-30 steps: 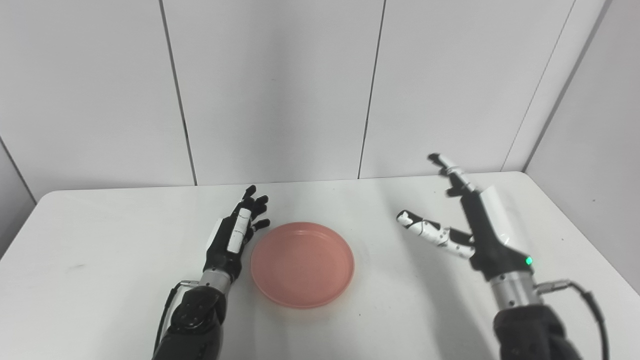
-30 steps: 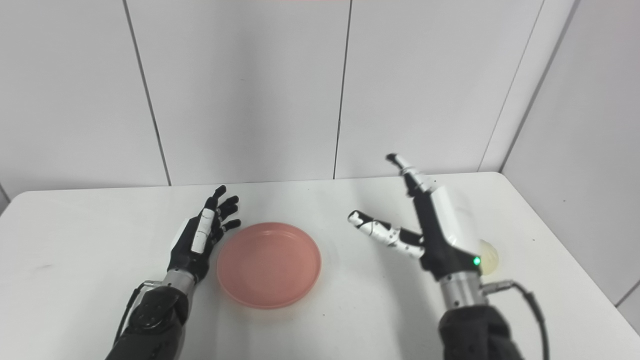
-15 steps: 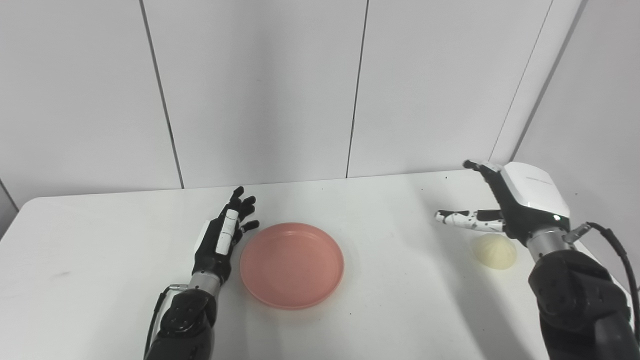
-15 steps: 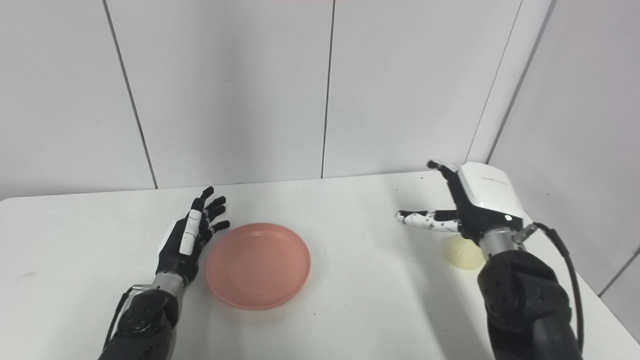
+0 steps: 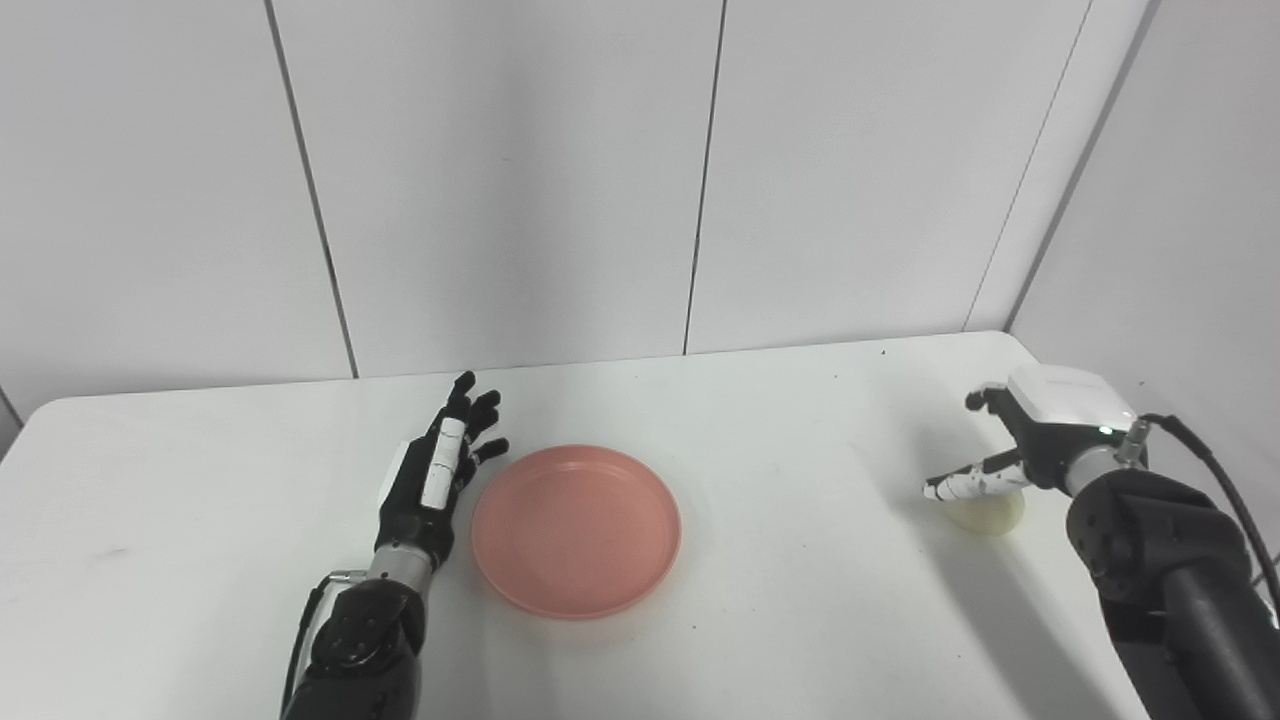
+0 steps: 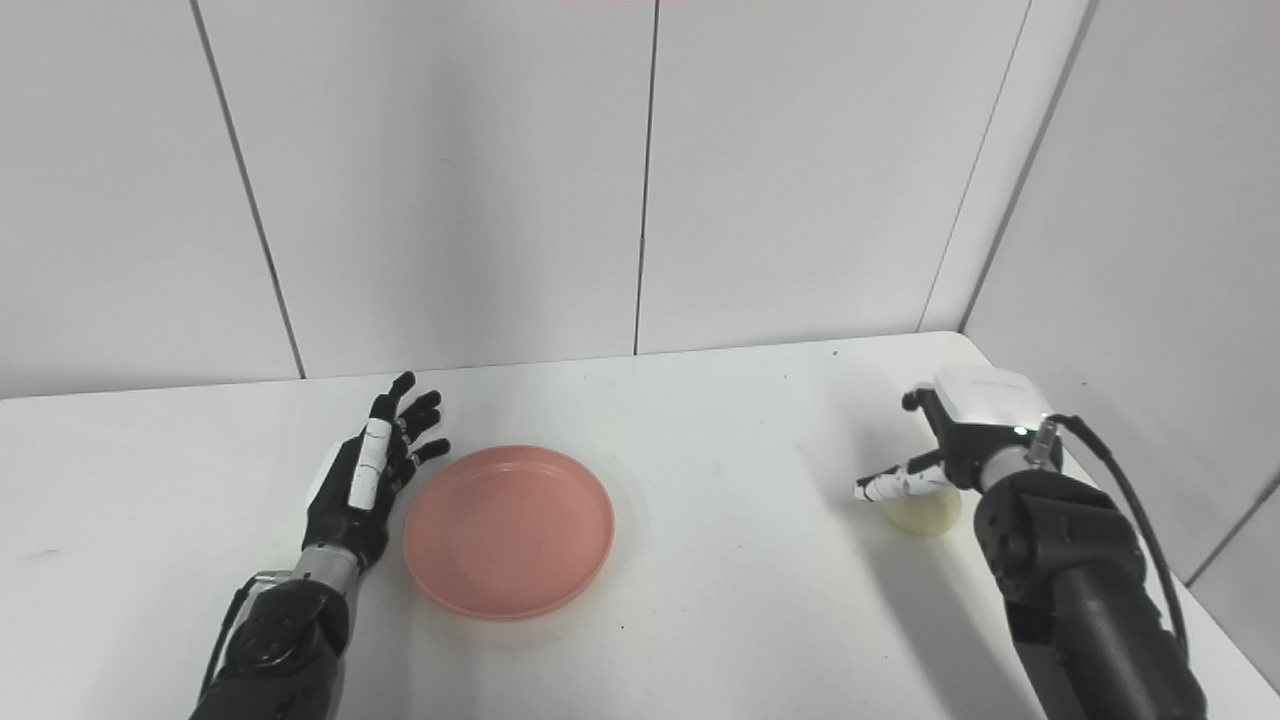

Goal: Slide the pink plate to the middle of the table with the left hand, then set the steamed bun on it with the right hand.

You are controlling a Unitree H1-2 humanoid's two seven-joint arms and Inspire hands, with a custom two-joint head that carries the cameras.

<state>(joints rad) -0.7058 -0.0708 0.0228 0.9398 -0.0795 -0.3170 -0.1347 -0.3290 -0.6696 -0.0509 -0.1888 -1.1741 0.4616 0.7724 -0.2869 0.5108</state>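
Left eye view: plate (image 5: 576,530), round, flat, no long axis, mid-table (image 5: 800,600). Left hand (image 5: 432,480) just left of plate, fingers spread, empty.

Right eye view: bun (image 6: 922,512), dome up, far right of plate. Right hand (image 6: 955,440) over bun, fingers loosely curled; grip cannot be told.

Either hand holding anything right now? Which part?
Nothing held. Left hand lies open beside the pink plate; right hand is over the steamed bun, fingers not closed on it.
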